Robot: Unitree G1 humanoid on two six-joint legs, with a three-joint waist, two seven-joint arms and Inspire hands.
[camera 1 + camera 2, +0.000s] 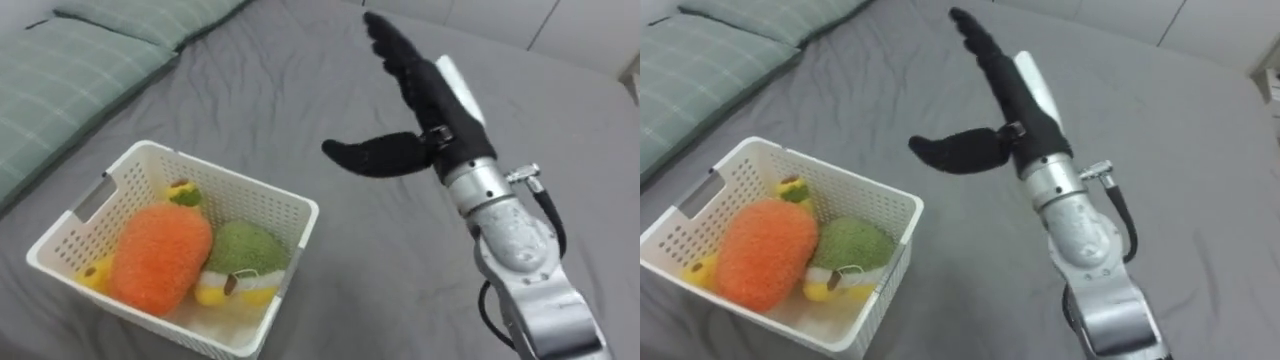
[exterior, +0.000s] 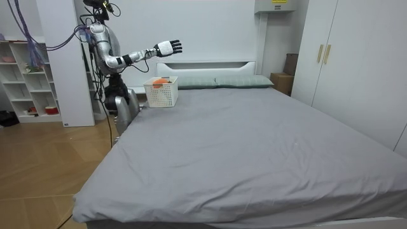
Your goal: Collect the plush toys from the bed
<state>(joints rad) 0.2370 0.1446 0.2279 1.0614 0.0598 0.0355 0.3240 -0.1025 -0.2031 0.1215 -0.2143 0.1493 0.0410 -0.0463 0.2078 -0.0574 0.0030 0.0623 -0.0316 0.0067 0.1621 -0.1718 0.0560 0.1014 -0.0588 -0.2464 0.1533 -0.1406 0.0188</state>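
Observation:
A white plastic basket (image 1: 290, 205) (image 1: 902, 205) stands on the grey bed (image 1: 300, 110) at the lower left. Inside it lie an orange plush toy (image 1: 160, 258) (image 1: 758, 255), a green plush toy (image 1: 245, 248) (image 1: 852, 245) and a yellow one (image 1: 235, 290), partly hidden beneath them. My right hand (image 1: 425, 95) (image 1: 1005, 85) is raised over the sheet to the right of the basket, fingers straight, thumb spread, holding nothing. In the room view the robot stands at the head corner of the bed by the basket (image 2: 161, 92), its right hand (image 2: 169, 46) stretched out above it.
Two pale green pillows (image 1: 70, 70) lie at the upper left by the headboard (image 2: 203, 66). A white wardrobe (image 2: 343, 57) lines the room view's right, and a white shelf unit (image 2: 28, 83) stands at its left. The bed's wide grey sheet stretches toward the camera.

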